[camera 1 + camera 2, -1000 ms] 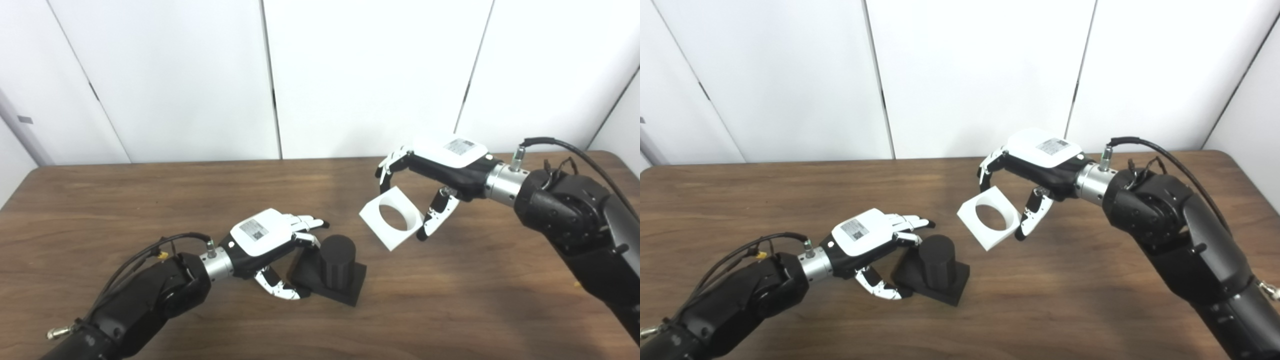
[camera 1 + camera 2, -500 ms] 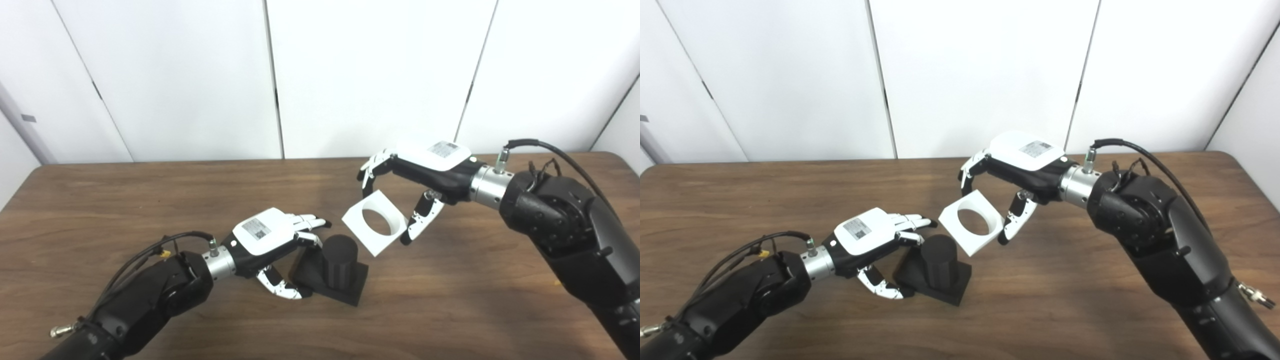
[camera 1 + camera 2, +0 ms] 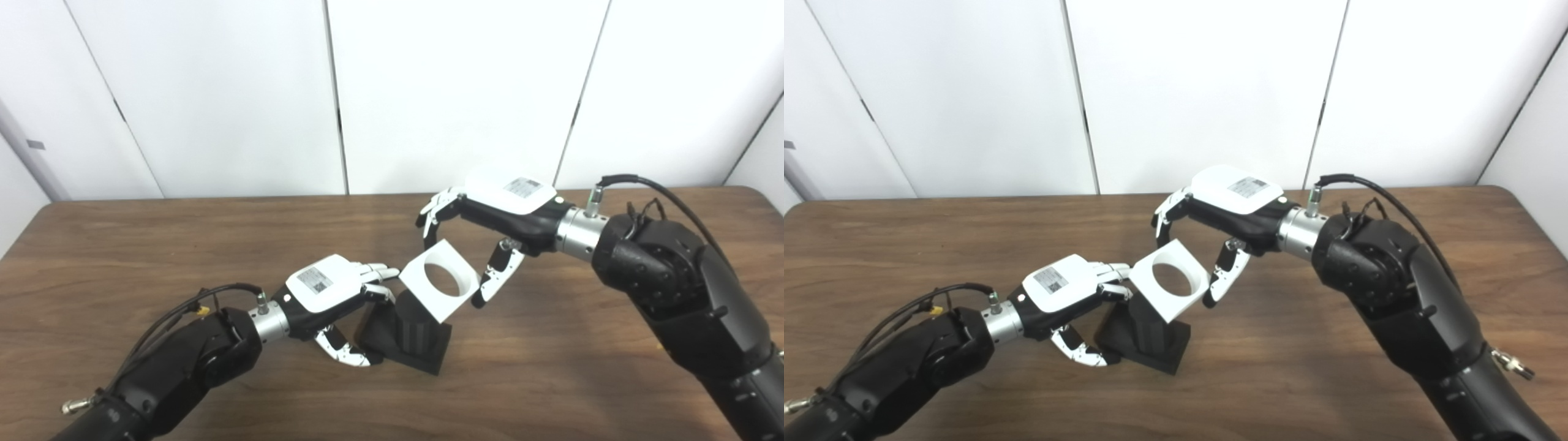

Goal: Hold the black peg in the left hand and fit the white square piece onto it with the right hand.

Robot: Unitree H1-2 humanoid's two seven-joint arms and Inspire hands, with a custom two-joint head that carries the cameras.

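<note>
Peg landmark: black peg [image 3: 411, 324], matte ribbed cylinder on a square black base, stands on the wood-grain counter [image 3: 122, 245]. Left hand [image 3: 331, 291], glossy white shell, touches the base's left side, fingers [image 3: 343, 354] curled around that corner. White square piece [image 3: 438, 280], smooth with a round hole, tilts over the peg top, pinched by the right hand [image 3: 490, 211]. Bare counter lies right of the peg. Right eye view hides the peg top behind the piece.
</note>
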